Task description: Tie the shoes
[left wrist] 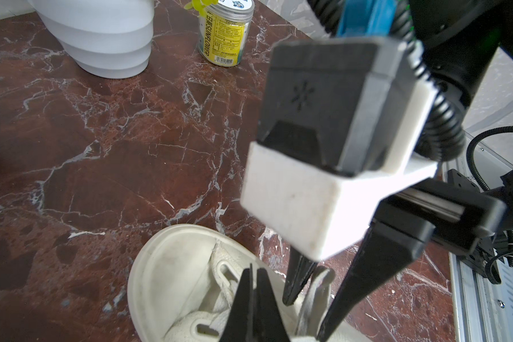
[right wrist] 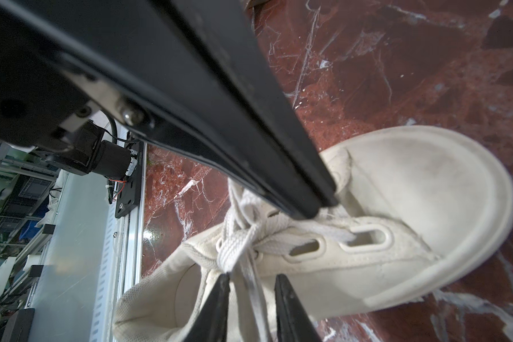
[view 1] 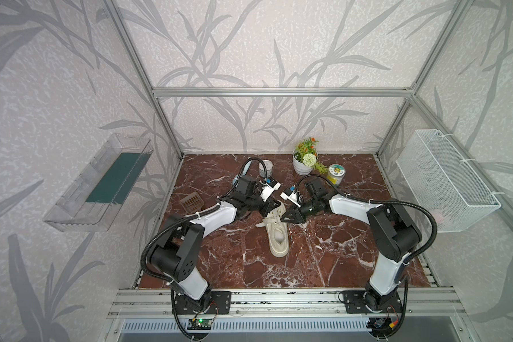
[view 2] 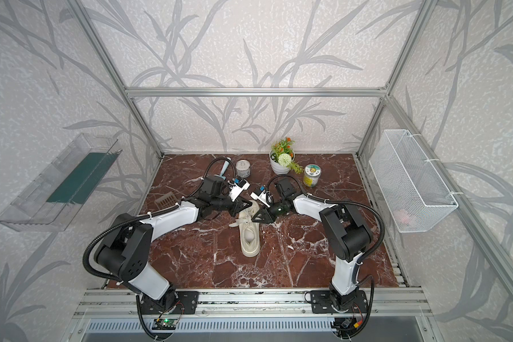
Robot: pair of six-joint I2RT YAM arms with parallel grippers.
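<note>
One sneaker (view 1: 278, 228) points toward wall (view 1: 279, 124); left fingers (left wrist: 240, 311) closed, right fingers (right wrist: 216, 311) parted around lace (right wrist: 251, 284).

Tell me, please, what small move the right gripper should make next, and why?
Probably close the right gripper: its jaws straddle a lace strand of the shoe with gaps either side, while the shut left gripper rests nearer the toe.

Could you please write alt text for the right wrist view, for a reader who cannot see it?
The open right claw straddles one strand of the laces of a cream shoe lying on a red-brown marble table. The shut left claw slants in from above, its tip at the crossed laces.
</note>
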